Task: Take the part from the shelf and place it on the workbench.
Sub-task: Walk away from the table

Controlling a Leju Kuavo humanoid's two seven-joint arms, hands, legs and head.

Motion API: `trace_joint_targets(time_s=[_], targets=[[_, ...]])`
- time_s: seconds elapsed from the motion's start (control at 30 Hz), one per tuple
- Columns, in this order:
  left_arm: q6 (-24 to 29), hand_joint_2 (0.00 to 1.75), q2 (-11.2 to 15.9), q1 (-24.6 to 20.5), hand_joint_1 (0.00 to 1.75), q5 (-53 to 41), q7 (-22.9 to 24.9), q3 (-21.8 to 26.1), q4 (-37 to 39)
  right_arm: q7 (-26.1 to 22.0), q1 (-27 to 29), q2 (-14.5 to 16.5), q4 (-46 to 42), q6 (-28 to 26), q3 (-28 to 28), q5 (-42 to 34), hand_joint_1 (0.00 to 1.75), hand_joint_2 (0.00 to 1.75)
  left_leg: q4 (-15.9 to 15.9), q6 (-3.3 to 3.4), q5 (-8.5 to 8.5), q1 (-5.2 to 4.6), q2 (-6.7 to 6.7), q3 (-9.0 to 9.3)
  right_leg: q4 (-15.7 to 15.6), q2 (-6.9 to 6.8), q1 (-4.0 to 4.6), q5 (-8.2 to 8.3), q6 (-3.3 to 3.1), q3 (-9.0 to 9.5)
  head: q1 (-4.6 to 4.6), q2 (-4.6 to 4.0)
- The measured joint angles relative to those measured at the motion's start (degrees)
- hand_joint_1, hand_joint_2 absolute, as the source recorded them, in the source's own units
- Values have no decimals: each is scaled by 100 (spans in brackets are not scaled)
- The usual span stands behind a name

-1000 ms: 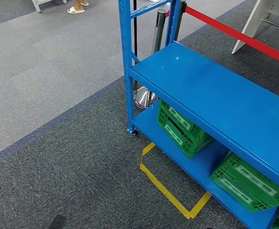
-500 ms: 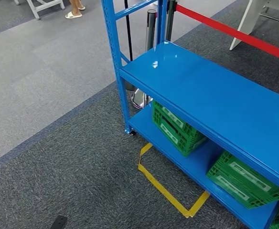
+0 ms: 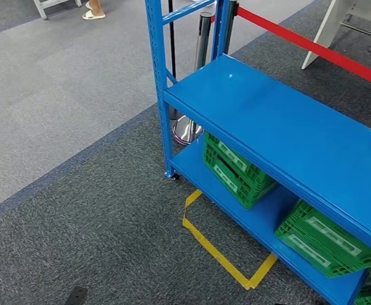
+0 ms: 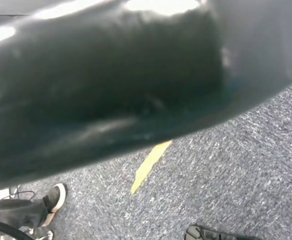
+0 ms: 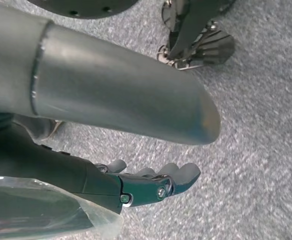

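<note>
Several green crates (image 3: 234, 169) under blue shelf (image 3: 289, 130), labels unreadable, right hand (image 5: 152, 182) fingers released, left hand's state unclear

Glossy blue painted metal shelf (image 3: 289, 127); ribbed green plastic crates (image 3: 234, 170) beneath; rough grey carpet (image 3: 78, 216); shiny chrome post (image 3: 200, 44); smooth grey thumb (image 5: 118, 90).

Bare blue shelf (image 3: 289, 127), posts (image 3: 157, 82) beside.

One blue shelf (image 3: 289, 136), two levels in sight. Several green crates (image 3: 234, 170) (image 3: 325, 240) on the lower level. One yellow tape outline (image 3: 222, 257) on the carpet.
</note>
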Motion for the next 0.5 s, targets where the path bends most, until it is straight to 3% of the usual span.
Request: trace_joint_targets(time_s=[0.03,0.07,0.1,0.17,0.2,0.27,0.37,0.43,0.5], targets=[[1,0,0,1,0,0,0,2,0,0,10,1,0,3,2,1,0,0,1,4,-9,0,4,5,257,-1,-11,-57,19,-146,-3,0],[1,0,0,1,0,0,0,4,0,0,21,1,0,5,3,1,0,0,5,2,-19,2,6,13,321,-3,-23,-9,36,-201,-2,0],[2,0,-1,2,0,0,0,5,0,0,28,1,0,7,4,2,0,0,11,-10,-34,7,5,27,147,-9,-37,149,48,-134,-2,0],[3,0,2,3,0,0,0,7,0,0,24,0,0,8,4,2,0,0,39,-58,-84,13,3,61,-594,-46,-60,536,65,218,3,-1],[4,0,5,2,0,0,0,8,0,-1,15,1,0,9,5,2,0,0,66,-91,-114,7,2,67,-922,-60,-61,644,52,390,5,-1],[11,0,11,-1,0,0,0,11,0,-1,6,4,0,16,7,3,0,0,98,-152,-149,-12,4,64,-1184,-70,-50,650,1,539,-8,0],[19,0,2,-6,0,0,0,13,0,-1,29,9,0,20,9,6,0,0,165,-223,-218,3,7,58,-1210,-58,-47,634,-110,579,-32,-1],[21,0,2,-8,0,0,0,13,0,-3,25,11,0,20,9,9,0,0,603,-272,-461,17,1,-120,-1227,-58,-56,616,-183,630,-54,0],[22,0,6,-5,0,0,0,14,0,-4,17,11,0,25,10,12,0,0,1420,-298,-784,21,-3,-529,-1227,-55,-44,584,-229,668,-71,0]])
